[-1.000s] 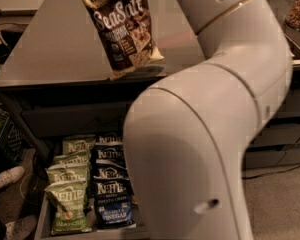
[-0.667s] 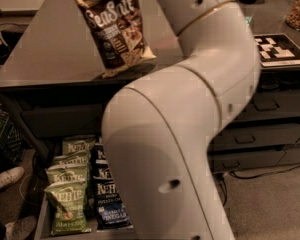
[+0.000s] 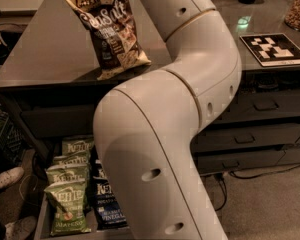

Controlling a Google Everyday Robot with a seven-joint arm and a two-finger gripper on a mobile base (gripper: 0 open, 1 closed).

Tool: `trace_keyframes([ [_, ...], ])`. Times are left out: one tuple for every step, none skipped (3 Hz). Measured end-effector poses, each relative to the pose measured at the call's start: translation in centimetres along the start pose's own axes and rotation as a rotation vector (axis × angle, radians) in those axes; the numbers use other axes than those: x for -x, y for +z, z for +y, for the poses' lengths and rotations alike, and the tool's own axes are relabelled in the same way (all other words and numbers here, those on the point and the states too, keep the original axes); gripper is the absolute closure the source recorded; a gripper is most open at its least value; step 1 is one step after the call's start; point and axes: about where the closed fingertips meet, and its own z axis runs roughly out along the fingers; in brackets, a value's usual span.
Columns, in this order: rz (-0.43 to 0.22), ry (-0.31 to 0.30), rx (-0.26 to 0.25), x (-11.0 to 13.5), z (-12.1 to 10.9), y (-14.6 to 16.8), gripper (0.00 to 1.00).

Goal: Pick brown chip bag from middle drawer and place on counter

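- The brown Sea Salt chip bag [image 3: 112, 31] stands upright with a slight tilt on the grey desk [image 3: 45, 59]. Its bottom is near the front edge and its top reaches the upper border.
- The gripper is out of view past that border, so I cannot tell the state of its jaws.
- The white arm [image 3: 155, 149] bends across the foreground, just right of the bag.
- Below the desk, the middle drawer [image 3: 42, 223] is open. It holds green Kettle bags [image 3: 67, 211] on the left and dark-blue Kettle bags [image 3: 107, 209] beside them.
- A black-and-white marker board [image 3: 274, 49] lies on the desk, far right.
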Motion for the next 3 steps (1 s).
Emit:
trace_keyframes([
  [-0.010, -0.002, -0.021, 0.40, -0.60, 0.42, 0.59],
  [-0.010, -0.002, -0.022, 0.41, -0.62, 0.44, 0.36],
  [-0.010, -0.002, -0.022, 0.41, -0.62, 0.44, 0.13],
])
